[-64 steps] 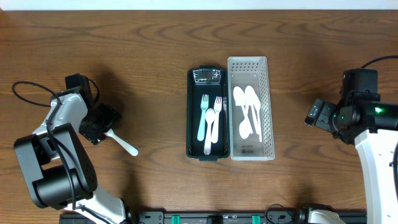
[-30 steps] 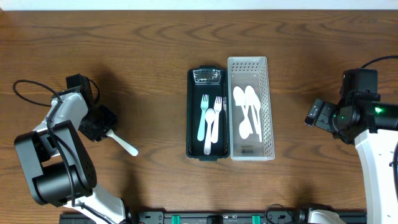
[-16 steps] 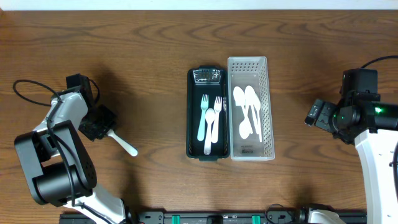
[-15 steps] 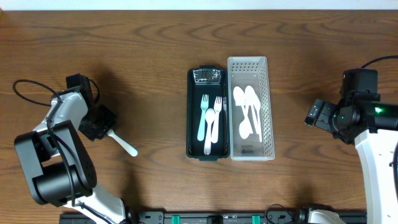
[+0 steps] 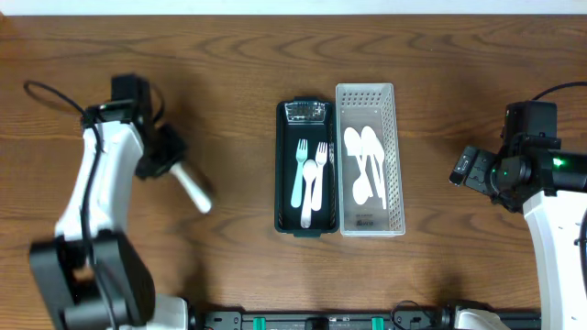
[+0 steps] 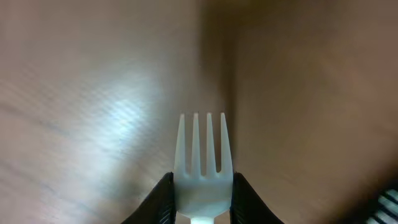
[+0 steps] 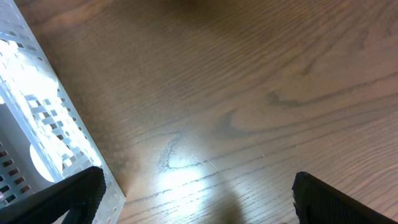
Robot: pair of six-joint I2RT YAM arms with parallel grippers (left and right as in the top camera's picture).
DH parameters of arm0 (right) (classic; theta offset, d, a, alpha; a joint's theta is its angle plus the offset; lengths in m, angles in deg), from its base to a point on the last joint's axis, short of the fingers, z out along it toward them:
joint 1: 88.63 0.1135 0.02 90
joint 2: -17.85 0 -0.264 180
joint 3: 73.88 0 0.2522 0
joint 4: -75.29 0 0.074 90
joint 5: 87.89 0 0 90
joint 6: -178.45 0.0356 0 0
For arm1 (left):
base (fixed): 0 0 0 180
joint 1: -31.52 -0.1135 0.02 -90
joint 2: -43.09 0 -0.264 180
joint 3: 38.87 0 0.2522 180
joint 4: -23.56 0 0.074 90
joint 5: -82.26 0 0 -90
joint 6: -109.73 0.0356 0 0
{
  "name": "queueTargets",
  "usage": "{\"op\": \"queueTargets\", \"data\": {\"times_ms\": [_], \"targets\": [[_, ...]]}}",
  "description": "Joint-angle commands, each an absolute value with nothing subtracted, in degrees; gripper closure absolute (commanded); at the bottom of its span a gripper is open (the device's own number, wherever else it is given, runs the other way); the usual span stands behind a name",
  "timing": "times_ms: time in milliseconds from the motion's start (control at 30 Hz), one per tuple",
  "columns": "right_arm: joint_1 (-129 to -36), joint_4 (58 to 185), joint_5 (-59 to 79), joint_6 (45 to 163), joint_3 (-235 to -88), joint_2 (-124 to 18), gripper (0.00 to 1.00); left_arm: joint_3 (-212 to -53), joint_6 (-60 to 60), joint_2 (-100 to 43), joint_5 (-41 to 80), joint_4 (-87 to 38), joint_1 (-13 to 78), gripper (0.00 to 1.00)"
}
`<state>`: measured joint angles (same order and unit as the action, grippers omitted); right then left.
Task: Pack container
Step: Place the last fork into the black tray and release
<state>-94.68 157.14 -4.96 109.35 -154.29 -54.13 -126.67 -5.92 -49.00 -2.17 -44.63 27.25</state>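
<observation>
My left gripper (image 5: 173, 162) is shut on a white plastic fork (image 5: 194, 190), held above the table left of the containers. In the left wrist view the fork (image 6: 202, 155) sits between my left gripper's (image 6: 200, 190) two black fingers, tines pointing away. The dark container (image 5: 281, 170) stands at the table's middle and holds two forks and a spoon (image 5: 310, 188). My right gripper (image 5: 466, 170) hovers open and empty at the far right; in the right wrist view my right gripper (image 7: 199, 202) frames bare wood.
A white perforated basket (image 5: 396, 137) with several white spoons stands against the dark container's right side; its corner (image 7: 37, 118) shows in the right wrist view. A black cable (image 5: 55, 90) loops near the left arm.
The left jaws closed on the fork, then lifted it off the table and carried it toward the table's far side. The right arm has not moved.
</observation>
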Motion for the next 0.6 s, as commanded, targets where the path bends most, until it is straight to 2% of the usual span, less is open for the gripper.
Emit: {"op": "queueTargets", "data": {"times_ms": [0, 167, 333, 567], "targets": [[-95.0, 157.1, -4.9, 108.5, -154.1, -54.0, 0.01, -130.1, -5.4, -42.9, -2.2, -45.8, 34.9, 0.87], [-95.0, 157.1, -4.9, 108.5, -154.1, -54.0, 0.01, -131.9, -6.5, -38.5, -2.2, -43.1, 48.6, 0.87], [-95.0, 156.9, -4.9, 108.5, -154.1, -54.0, 0.01, -131.8, -6.4, -40.1, -4.9, -36.6, 60.3, 0.87], [-95.0, 157.0, -4.9, 108.1, -154.1, -54.0, 0.01, -131.8, -6.2, -49.5, -5.8, -31.7, 65.7, 0.87]]}}
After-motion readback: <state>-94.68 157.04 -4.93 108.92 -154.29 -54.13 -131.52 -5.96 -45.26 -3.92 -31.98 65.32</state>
